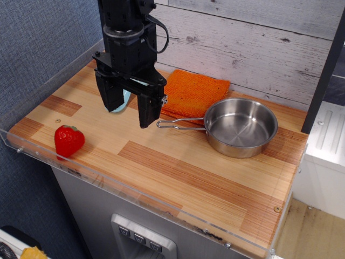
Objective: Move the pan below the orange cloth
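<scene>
Observation.image shows the claw (129,114) spread empty, hiding the orange cloth's (195,93) left edge beside the pan (240,127).

no readable text, labels, brands or numbers anywhere in this view – nothing legible on the pan (240,127), orange cloth (194,95), strawberry (68,141), end effector (129,110) or desk (178,172); the buttons on the panel (143,240) under the desk edge are too small to make out any markings
</scene>
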`<state>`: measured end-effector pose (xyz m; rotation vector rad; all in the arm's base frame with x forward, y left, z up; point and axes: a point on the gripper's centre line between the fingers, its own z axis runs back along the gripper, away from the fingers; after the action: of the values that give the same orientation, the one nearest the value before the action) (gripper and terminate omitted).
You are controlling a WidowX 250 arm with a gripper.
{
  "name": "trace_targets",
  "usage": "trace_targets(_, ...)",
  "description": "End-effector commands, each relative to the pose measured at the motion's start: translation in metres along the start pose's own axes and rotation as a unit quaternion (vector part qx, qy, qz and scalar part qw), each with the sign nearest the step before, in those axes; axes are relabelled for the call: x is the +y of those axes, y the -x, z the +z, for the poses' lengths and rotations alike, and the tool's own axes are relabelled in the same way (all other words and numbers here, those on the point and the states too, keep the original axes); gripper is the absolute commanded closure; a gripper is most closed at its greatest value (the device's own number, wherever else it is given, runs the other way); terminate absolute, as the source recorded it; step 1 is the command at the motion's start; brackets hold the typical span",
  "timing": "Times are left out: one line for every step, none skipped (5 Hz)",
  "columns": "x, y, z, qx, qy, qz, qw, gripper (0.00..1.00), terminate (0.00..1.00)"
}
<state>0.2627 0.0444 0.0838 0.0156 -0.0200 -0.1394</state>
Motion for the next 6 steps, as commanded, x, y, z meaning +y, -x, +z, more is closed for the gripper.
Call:
trace_targets(0.0,0.0,0.0,0.0,0.0,0.0,1.0,0.0,0.0)
trace_targets(-0.021,-0.011,0.011,-0.015,-0.087,-0.012,0.996,0.0,0.0)
trace_targets(-0.068,-0.034,0.023,-0.011,-0.106,0.001,0.9943,0.0,0.0)
trace_targets(-0.116,-0.063,0.027,-0.074,-0.137,0.002,0.9877,0.0,0.0)
trace_targets(-0.164,-0.079,0.03,-0.118,-0.133,0.017,0.9838,0.0,0.0)
trace_targets(-0.19,-0.09,0.025,-0.146,-0.13,0.044,0.9798,0.0,0.0)
